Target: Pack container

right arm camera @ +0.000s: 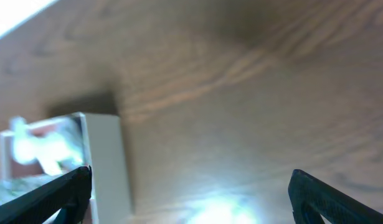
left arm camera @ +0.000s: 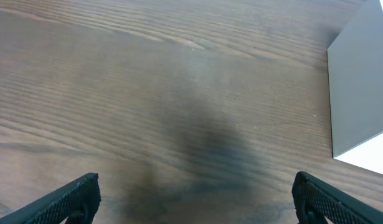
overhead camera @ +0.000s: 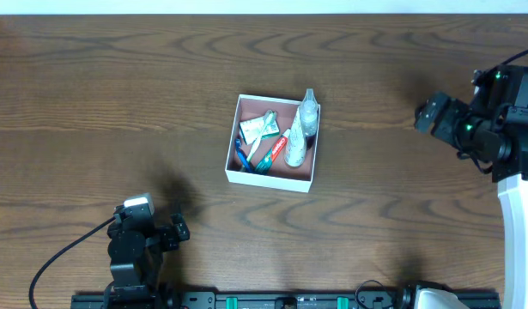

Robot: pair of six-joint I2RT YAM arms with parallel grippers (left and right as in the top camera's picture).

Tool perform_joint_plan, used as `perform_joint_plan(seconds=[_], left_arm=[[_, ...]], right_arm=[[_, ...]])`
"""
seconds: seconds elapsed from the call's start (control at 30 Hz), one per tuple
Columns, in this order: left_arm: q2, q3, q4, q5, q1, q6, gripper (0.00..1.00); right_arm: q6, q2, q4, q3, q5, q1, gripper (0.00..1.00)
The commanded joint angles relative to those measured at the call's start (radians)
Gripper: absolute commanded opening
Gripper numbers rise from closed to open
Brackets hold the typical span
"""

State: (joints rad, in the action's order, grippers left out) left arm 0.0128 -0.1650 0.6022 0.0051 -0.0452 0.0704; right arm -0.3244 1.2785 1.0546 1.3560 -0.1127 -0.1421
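Observation:
The container [overhead camera: 233,142] is a square white-walled box with a reddish-brown inside, at the middle of the table. It holds a clear bottle [overhead camera: 307,118], a white tube [overhead camera: 296,148], a green and white packet [overhead camera: 258,127], a toothpaste tube [overhead camera: 270,153] and a blue item [overhead camera: 243,155]. My left gripper [overhead camera: 179,228] is open and empty near the front left edge; its wrist view [left arm camera: 194,196] shows bare wood and a white wall of the container [left arm camera: 359,87]. My right gripper [overhead camera: 427,114] is open and empty at the far right; its blurred wrist view [right arm camera: 190,193] shows the container [right arm camera: 107,162] at left.
The table is dark brown wood [overhead camera: 118,103]. The arm bases and a black rail [overhead camera: 289,300] run along the front edge. The right arm's white body [overhead camera: 521,206] stands at the right edge.

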Motion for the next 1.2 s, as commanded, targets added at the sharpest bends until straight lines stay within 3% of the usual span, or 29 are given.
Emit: perform_joint_plan(seconds=[0.0, 0.17, 0.4, 0.73, 1.17], left_arm=[[-0.008, 0.011, -0.002, 0.010, -0.004, -0.006, 0.98], [-0.008, 0.011, -0.002, 0.010, -0.004, -0.006, 0.98], [-0.008, 0.011, -0.002, 0.010, -0.004, -0.006, 0.98], [-0.008, 0.011, -0.002, 0.010, -0.004, -0.006, 0.98], [-0.008, 0.011, -0.002, 0.010, -0.004, -0.006, 0.98]], right_arm=[[0.135, -0.091, -0.020, -0.014, 0.094, -0.007, 0.99], [0.282, -0.329, -0.170, -0.135, 0.101, -0.007, 0.99], [0.409, -0.773, -0.295, -0.479, 0.101, -0.007, 0.99], [0.418, -1.250, -0.296, -0.867, 0.073, -0.007, 0.99], [0.415, -1.260, -0.457, -1.135, -0.009, -0.006, 0.99]])
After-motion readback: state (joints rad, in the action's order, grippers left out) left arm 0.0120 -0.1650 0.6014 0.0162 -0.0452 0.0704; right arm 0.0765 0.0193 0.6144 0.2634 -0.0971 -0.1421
